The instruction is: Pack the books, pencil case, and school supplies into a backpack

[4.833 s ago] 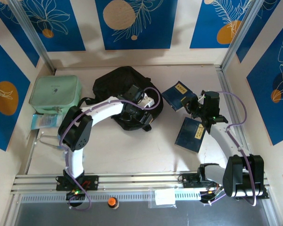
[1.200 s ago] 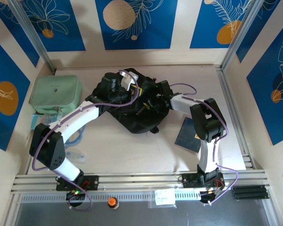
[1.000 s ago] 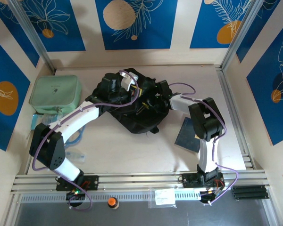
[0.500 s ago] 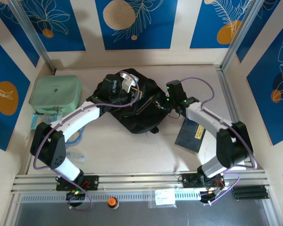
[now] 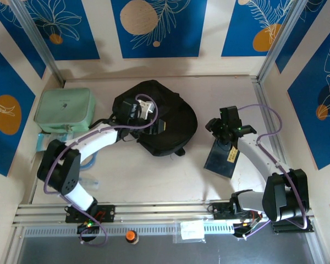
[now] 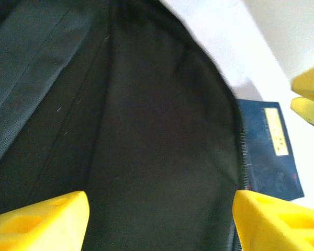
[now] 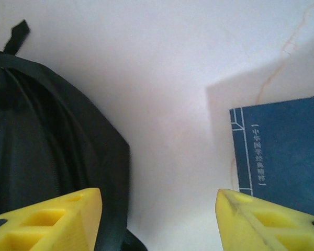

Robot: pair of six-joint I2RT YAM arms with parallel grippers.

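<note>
since both claws stand apart with nothing between their fingers, nothing is gripped just now. the left claw (image 6: 161, 206) hangs over the left part of the backpack (image 5: 165, 118), which lies slumped near the middle of the far edge of the tabletop (image 5: 154, 176). the right claw (image 7: 158, 196) hovers above bare surface between the backpack and a dark blue book (image 5: 221, 157) that lies flat near the right edge. the likeliest trouble is the book itself: it is thin and flush on the tabletop, so fingers coming straight down may skid across the cover or nudge it toward the right edge instead of getting under it. the backpack is a second worry. its soft fabric is held by nothing, and the views do not show whether its mouth gapes or has sagged shut. a book slid in may catch on the zip (image 6: 242, 157) and shove the whole bag toward the mint-green case (image 5: 64, 107) at the far left corner. both arms reaching over the bag at once could also tangle cables or knock wrists.
</note>
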